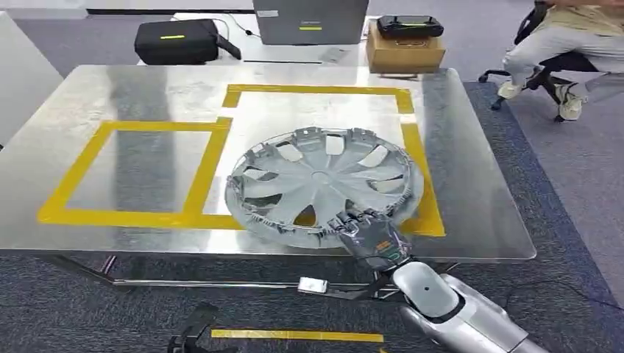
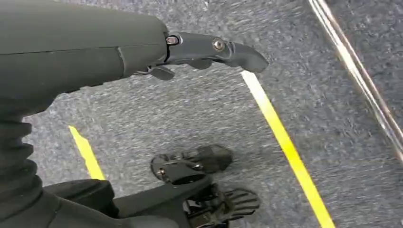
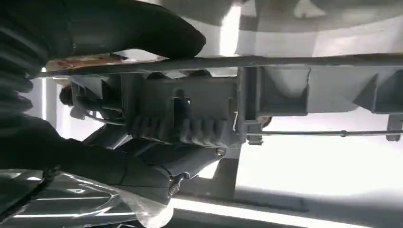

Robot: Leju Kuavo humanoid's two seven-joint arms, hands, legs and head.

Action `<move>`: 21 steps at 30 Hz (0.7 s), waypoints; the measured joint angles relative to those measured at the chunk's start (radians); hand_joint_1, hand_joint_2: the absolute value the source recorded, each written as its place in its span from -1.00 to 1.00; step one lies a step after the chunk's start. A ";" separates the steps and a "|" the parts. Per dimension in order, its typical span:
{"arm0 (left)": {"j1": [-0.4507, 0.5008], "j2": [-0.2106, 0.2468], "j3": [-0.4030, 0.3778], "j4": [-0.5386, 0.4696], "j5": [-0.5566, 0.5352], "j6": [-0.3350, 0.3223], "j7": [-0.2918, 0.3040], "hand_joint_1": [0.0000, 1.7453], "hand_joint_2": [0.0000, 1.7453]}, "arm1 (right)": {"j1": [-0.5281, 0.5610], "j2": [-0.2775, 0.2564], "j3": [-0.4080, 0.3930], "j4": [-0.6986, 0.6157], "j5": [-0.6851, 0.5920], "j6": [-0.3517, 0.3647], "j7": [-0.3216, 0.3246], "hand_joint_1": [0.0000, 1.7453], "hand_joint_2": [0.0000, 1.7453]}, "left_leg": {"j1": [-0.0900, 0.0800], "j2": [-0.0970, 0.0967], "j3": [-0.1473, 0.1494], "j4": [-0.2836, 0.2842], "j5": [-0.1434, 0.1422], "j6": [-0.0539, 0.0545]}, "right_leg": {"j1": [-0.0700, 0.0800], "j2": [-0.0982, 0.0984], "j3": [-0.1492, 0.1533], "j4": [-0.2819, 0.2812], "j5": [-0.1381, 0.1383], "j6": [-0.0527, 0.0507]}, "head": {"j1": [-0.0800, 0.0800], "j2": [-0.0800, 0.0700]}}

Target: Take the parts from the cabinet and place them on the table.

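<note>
Silver-grey plastic wheel cover [image 1: 324, 187] lies flat on the shiny metal bench [image 1: 96, 95].
Your right robot hand [image 1: 368, 237] grips its near rim; open the fingers fully before drawing back, so it doesn't drag.

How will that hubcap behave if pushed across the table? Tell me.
The hubcap is probably light and slightly flexible: thin spokes, open gaps. It lies flat, so it should slide on the shiny metal table, not roll. The right robot hand grips its near rim; the clips there look breakable.
</note>
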 joint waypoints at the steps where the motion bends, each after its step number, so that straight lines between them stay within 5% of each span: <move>1: 0.000 0.000 0.000 0.000 0.000 0.000 0.000 -1.00 1.00 | -0.001 0.000 0.001 0.000 0.000 0.000 0.000 0.64 1.00 | -0.002 0.000 -0.002 0.000 0.000 -0.001 | -0.003 0.001 -0.002 0.002 0.003 0.000 | -0.003 0.000; 7: 0.001 0.002 0.000 0.000 0.000 0.000 0.000 -1.00 1.00 | -0.001 0.000 0.000 0.007 0.000 0.002 0.006 0.64 1.00 | -0.002 0.003 0.007 -0.015 0.003 0.003 | -0.001 0.005 -0.003 0.001 -0.001 -0.005 | -0.005 0.000; 21: 0.004 0.003 0.000 0.000 0.009 0.000 -0.010 -1.00 1.00 | -0.002 -0.011 -0.012 0.010 0.008 0.001 0.018 0.64 1.00 | -0.001 0.003 0.008 -0.018 0.006 -0.008 | 0.000 0.004 -0.001 0.002 -0.001 -0.012 | -0.004 0.000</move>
